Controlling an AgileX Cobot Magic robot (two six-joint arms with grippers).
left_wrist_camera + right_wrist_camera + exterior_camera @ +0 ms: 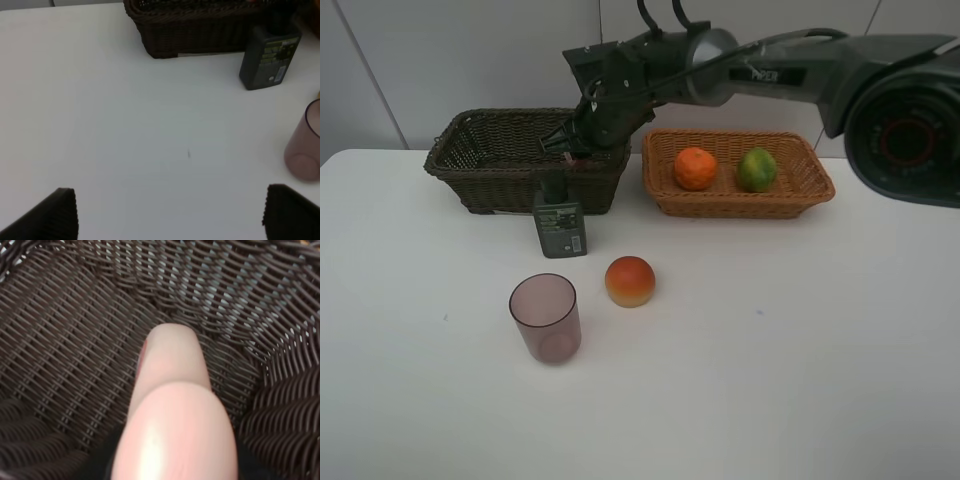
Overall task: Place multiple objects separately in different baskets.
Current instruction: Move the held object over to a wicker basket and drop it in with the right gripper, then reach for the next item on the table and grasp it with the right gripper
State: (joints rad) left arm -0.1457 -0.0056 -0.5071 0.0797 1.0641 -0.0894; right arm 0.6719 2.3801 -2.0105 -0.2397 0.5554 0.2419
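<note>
One pale-pink bottle (172,430) — smooth, glossy — clamped in right gripper (572,142); left gripper (170,215) gapes.

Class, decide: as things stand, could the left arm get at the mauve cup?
Probably yes: the left gripper stands open, and only bare table lies between it and the mauve cup.

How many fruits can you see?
3. The orange and the green citrus lie in the light basket; the red-yellow fruit sits on the table. The dark basket is partly hidden.
</note>
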